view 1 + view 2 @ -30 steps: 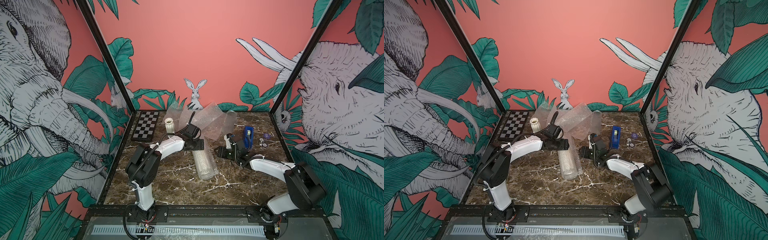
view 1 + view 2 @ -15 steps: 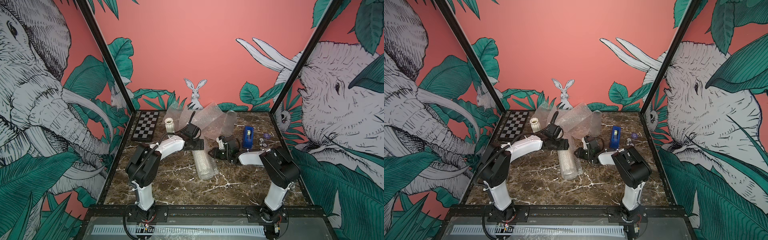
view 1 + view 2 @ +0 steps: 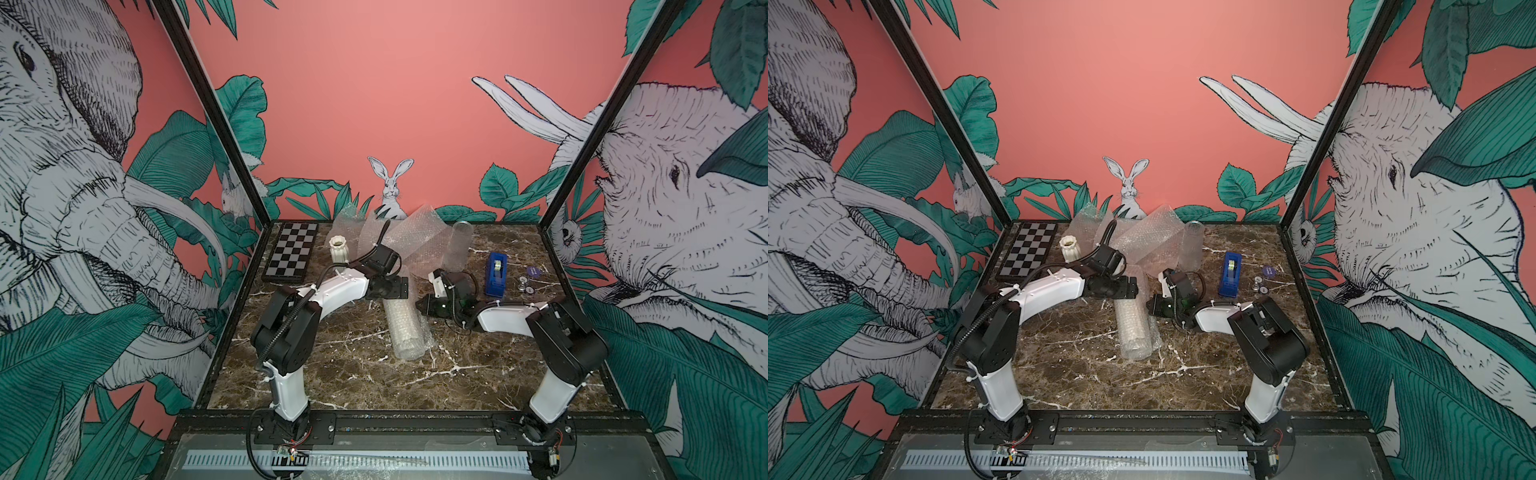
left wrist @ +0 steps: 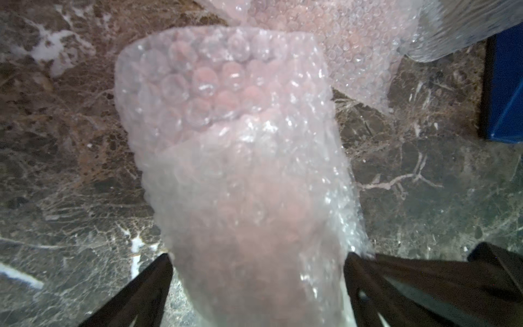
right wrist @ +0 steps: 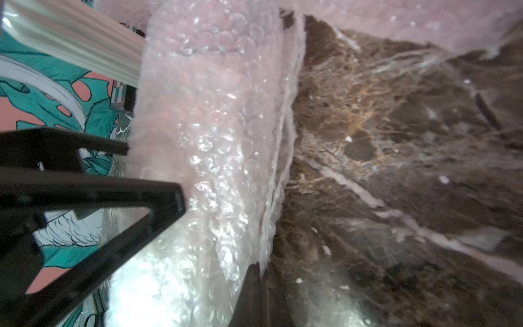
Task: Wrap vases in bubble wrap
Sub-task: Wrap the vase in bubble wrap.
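Bubble wrap [image 3: 405, 332] lies rolled in a cloudy tube, left claw [image 4: 257, 256] wide astride it, right claw [image 3: 419, 306] pinching its edge.

No text, label, brand or number can be read in any view. Any print on the blue tape dispenser [image 3: 497, 275] or the purple disc [image 3: 533, 271] beside it is too small to make out.

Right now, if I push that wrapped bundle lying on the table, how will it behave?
It'll probably roll sideways: the bundle is a cylinder lying flat on the smooth table. Likely squishy and slippery to grip, since its outside is bubble wrap. I see no tape on the loose edge, so it may unwind.
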Action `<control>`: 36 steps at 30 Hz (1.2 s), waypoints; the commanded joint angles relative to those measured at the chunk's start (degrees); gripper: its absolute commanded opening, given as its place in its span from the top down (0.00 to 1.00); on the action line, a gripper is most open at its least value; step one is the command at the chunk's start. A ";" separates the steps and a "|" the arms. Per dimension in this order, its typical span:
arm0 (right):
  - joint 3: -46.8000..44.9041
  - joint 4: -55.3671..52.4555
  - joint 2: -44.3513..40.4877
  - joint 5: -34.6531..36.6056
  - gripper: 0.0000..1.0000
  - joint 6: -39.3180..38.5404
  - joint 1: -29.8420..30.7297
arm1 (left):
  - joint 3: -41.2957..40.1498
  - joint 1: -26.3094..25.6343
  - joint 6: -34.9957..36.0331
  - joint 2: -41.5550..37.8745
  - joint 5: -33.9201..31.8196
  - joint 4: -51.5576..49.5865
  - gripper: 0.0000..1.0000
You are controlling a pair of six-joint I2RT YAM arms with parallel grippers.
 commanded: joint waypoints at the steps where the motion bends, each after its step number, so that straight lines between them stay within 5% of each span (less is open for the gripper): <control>1: 1.96 -2.22 -2.17 2.84 1.00 -3.30 1.76 | 2.37 0.42 0.74 -1.22 0.53 -1.72 0.04; 36: 9.77 -6.05 -0.22 5.93 1.00 -9.64 8.71 | 1.34 2.13 1.62 -2.39 3.54 0.39 0.01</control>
